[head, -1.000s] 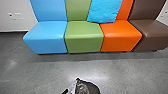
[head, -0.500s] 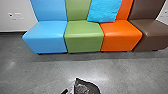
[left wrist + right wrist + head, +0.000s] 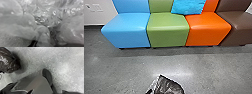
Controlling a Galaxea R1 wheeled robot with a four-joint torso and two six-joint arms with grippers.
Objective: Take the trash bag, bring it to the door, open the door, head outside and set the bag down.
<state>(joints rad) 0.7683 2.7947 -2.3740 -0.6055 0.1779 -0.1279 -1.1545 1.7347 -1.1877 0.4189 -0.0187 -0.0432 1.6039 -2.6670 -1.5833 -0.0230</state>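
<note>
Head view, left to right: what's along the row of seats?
Wall plate, light blue seat, green seat, orange seat, brown seat.

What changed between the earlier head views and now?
The camera moved: the row of seats appears higher and larger, so the robot likely came closer. The trash bag reaches slightly farther up the picture. I can't tell any change of grip. The seats and the blue cushion stayed in place.

High head view, left wrist close, right facing floor point(image 3: 62, 62)
</note>
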